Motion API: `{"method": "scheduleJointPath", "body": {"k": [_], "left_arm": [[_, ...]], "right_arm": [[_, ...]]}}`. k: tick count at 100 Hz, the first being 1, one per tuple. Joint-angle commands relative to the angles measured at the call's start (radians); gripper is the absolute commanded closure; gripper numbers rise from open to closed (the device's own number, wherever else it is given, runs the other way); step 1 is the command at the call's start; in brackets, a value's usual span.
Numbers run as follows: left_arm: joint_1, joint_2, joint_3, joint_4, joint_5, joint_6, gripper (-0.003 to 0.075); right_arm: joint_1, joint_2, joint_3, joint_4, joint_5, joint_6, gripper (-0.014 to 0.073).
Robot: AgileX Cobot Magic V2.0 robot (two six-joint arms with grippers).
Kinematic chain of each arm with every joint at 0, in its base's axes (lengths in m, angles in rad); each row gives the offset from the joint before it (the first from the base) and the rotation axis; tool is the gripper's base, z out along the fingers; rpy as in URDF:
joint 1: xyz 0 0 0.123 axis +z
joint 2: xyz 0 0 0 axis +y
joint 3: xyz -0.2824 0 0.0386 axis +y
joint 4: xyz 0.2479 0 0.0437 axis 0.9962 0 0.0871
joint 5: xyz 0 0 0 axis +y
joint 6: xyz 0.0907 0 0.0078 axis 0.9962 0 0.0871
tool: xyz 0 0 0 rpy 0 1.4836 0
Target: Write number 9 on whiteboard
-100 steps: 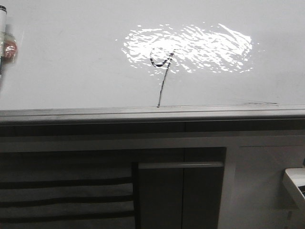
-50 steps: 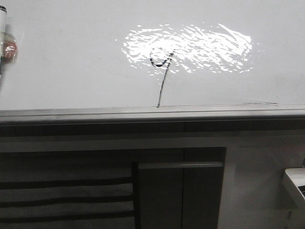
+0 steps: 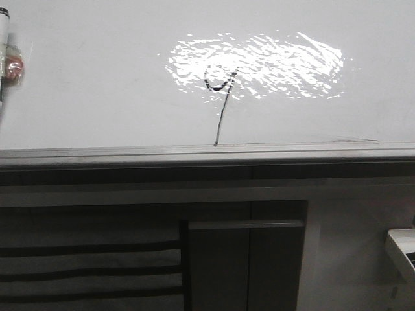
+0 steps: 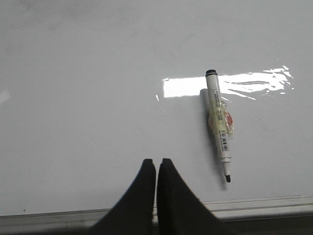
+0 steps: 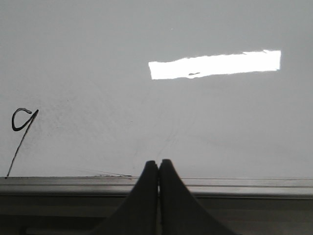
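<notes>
The whiteboard [image 3: 97, 91] is glossy white-grey with a grey edge rail. A black number 9 [image 3: 220, 97] is drawn on it, its loop in the glare and its long tail reaching down to the rail; it also shows in the right wrist view [image 5: 20, 134]. A white marker [image 4: 218, 122] lies uncapped on the whiteboard [image 4: 88, 98], its tip toward the rail; its end shows at the front view's left edge [image 3: 5, 45]. My left gripper [image 4: 156, 162] is shut and empty beside the marker. My right gripper [image 5: 158, 163] is shut and empty over the whiteboard [image 5: 220, 127] rail.
A bright glare patch [image 3: 272, 61] lies on the board. Below the rail [image 3: 207, 154] stands a grey cabinet [image 3: 246, 259] with dark slats [image 3: 91, 272]. A white object [image 3: 402, 249] sits at the lower right edge.
The marker at the front view's left edge has not moved. The number 9 and the rest are unchanged.
</notes>
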Motion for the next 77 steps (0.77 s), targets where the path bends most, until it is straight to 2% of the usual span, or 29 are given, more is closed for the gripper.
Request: {"method": "scheduleJointPath", "body": {"k": [1,12,20,24,77], "left_arm": [[0.002,-0.026,0.030,-0.008,-0.081,-0.001,0.0741],[0.002,-0.026,0.030,-0.008,-0.081,-0.001,0.0741],[0.002,-0.026,0.030,-0.008,-0.081,-0.001,0.0741],[0.002,-0.026,0.030,-0.008,-0.081,-0.001,0.0741],[0.002,-0.026,0.030,-0.008,-0.081,-0.001,0.0741]], "right_arm": [[-0.005,-0.018,0.027,0.000,-0.086,-0.007,0.0666],[-0.005,-0.018,0.027,-0.032,-0.086,0.033,0.0666],[-0.005,-0.018,0.027,-0.190,-0.088,0.177,0.0666],[-0.005,-0.018,0.027,-0.240,-0.088,0.205,0.0666],[-0.005,-0.018,0.027,-0.218,-0.087,0.200,0.0666]]}}
